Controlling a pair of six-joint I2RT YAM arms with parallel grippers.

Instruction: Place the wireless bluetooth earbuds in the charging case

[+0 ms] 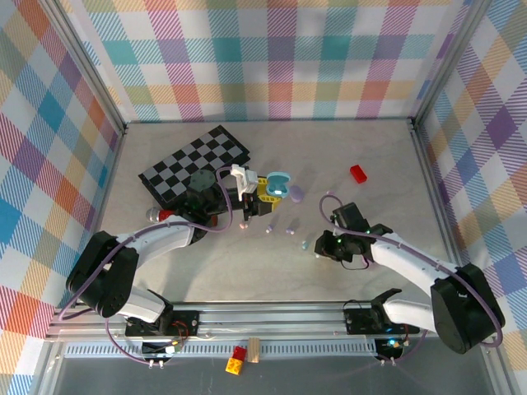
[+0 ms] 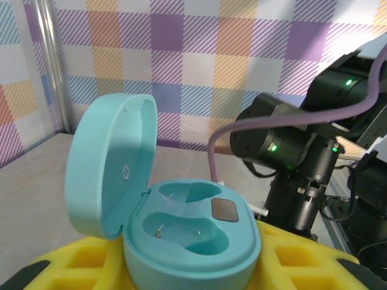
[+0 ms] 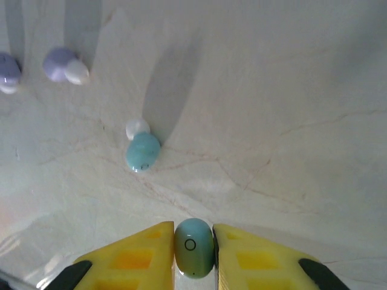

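My left gripper (image 2: pixel 192 269) is shut on the teal charging case (image 2: pixel 199 235), its yellow fingers (image 2: pixel 302 260) on either side of the base. The lid (image 2: pixel 106 163) stands open and both wells are empty. In the top view the case (image 1: pixel 279 182) sits mid-table in my left gripper (image 1: pixel 268 192). My right gripper (image 3: pixel 194 244) is shut on a teal earbud (image 3: pixel 194 248), low over the table. A second teal earbud (image 3: pixel 143 150) lies just ahead of it. Two purple earbuds (image 3: pixel 65 65) (image 3: pixel 6 71) lie farther left, and in the top view (image 1: pixel 269 227) (image 1: pixel 290 229) they rest between the arms.
A purple case (image 1: pixel 296 193) lies next to the teal one. A checkerboard (image 1: pixel 195 164) sits behind the left arm, and a red block (image 1: pixel 358 173) lies at back right. Plaid walls enclose the table on three sides.
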